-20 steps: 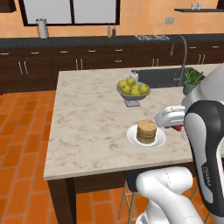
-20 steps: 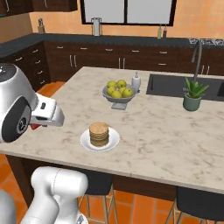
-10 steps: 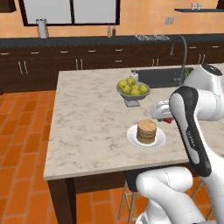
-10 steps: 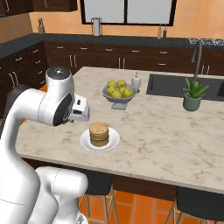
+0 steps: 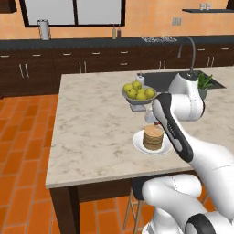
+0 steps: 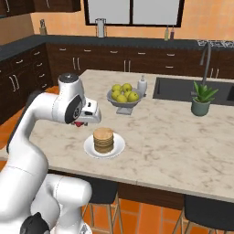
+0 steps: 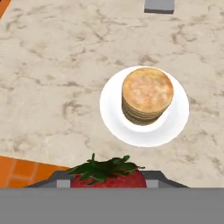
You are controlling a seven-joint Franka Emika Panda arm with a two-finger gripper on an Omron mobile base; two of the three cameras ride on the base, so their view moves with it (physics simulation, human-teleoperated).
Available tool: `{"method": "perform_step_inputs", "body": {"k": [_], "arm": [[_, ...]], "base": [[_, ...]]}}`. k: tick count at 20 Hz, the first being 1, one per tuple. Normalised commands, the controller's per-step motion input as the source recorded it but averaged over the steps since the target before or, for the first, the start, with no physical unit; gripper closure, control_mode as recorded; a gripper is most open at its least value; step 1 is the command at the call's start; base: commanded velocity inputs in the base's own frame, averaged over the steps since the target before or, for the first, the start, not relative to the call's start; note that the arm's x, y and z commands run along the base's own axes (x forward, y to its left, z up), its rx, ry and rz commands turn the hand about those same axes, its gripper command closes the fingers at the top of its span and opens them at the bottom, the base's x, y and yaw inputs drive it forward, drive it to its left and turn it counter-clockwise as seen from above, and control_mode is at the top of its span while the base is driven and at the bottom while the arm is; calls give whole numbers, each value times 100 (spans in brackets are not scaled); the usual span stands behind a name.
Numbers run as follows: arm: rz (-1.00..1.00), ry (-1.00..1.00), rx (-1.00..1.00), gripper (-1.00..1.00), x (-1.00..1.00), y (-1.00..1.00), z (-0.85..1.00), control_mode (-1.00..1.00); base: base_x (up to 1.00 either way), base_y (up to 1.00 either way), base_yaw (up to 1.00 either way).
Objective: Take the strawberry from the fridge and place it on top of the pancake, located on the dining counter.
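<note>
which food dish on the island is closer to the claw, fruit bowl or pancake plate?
The white plate holding the pancake. It sits just beside the claw, which grips the strawberry; the grey bowl of yellow-green fruit stands farther back.

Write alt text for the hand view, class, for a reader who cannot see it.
A red strawberry with green leaves sits between the gripper tips at the bottom edge, above a beige marbled counter. Ahead lies a stack of pancakes on a white plate.
</note>
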Motion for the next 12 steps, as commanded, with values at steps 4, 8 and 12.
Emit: {"method": "perform_step_inputs", "body": {"k": [4, 8, 12], "arm": [[-2, 10, -5, 100, 57, -25, -43, -100], [0, 4, 0, 100, 70, -41, -40, -100], [0, 0, 0, 100, 76, -24, -25, -100]], "base": [[0, 0, 0], [0, 0, 0], [0, 0, 0]]}}
